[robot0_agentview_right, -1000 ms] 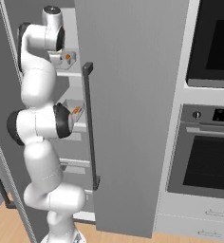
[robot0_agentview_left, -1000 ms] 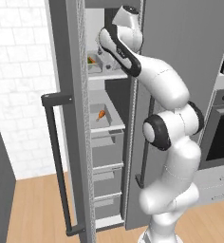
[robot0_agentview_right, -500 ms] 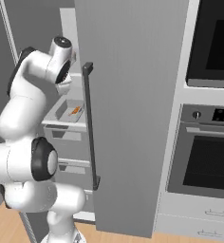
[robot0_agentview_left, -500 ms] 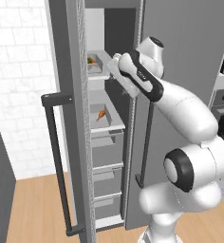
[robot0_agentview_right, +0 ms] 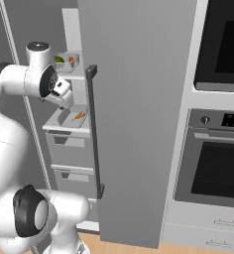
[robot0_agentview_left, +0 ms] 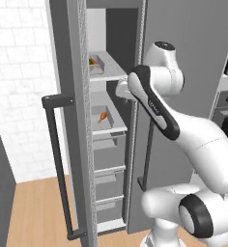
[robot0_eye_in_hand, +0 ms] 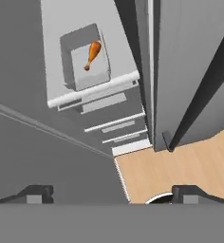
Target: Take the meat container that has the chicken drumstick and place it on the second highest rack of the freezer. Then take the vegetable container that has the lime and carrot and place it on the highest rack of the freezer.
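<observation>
1. Hand view looks down on one chicken drumstick [robot0_eye_in_hand: 92, 55] lying in one grey meat container [robot0_eye_in_hand: 84, 64] on the second highest rack [robot0_eye_in_hand: 92, 90] of the freezer [robot0_agentview_left: 77, 120].
2. One gripper [robot0_eye_in_hand: 111, 194] hangs in front of that shelf, its two fingertips [robot0_eye_in_hand: 35, 193] spread wide with nothing between them.
3. One vegetable container [robot0_agentview_right: 67, 61] sits on the highest rack [robot0_agentview_left: 108, 76], holding one lime [robot0_agentview_right: 59, 59] and one carrot [robot0_agentview_right: 71, 60].
4. Three grey drawers [robot0_agentview_left: 108, 152] stack below the two shelves.
</observation>
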